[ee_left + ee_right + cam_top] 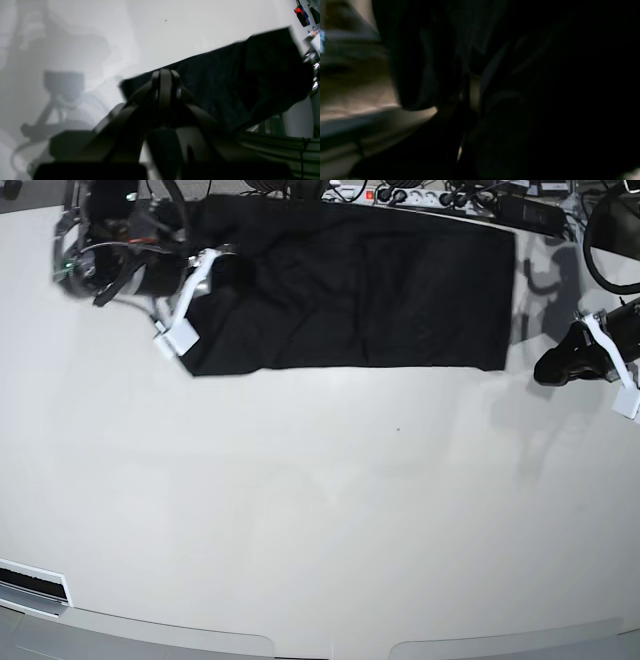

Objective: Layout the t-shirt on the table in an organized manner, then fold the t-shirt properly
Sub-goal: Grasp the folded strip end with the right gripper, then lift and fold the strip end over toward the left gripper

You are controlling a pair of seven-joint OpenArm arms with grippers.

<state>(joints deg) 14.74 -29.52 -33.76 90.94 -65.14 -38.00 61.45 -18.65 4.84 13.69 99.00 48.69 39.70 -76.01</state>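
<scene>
My right hand sits on the black t-shirt's left edge, grip unreadable in the dark wrist view, probably taking cloth to fold across the rectangle at the desk's far edge, while my left hand waits shut, empty, just beside it.

T-shirt: soft black cloth, matt, no sheen; shallow creases across the left half, flatter toward the right edge

Table: smooth white top, slightly glossy; it carries soft grey shadows and faint reflections in the left wrist view

Left gripper: dark, matt fingers that look like plastic, blurred up close

Right wrist view: almost wholly filled by dark fabric folds; surface detail too dim to read

Right gripper: white smooth bracket beside dark matt housing
</scene>
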